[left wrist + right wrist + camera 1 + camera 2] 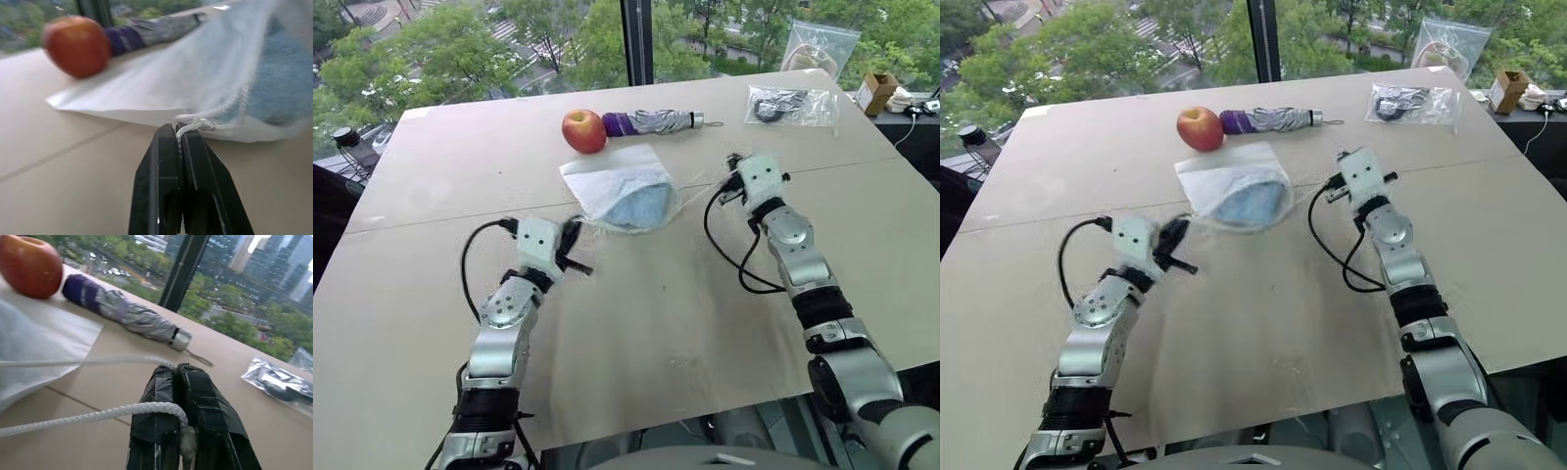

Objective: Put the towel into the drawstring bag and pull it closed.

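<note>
Sitting mid-frame on the counter (431, 176), the drawstring bag (607, 176) already holds the towel (641, 204). Left claw (177, 134) pinches one cord (205, 122); right claw (177, 369) clamps the other cord (73, 417). Stuffing looks done, and cinching the mouth shut remains.

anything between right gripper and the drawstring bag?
Only white cord, running from the shut right gripper back to the drawstring bag over bare table; right wrist view shows it.
</note>
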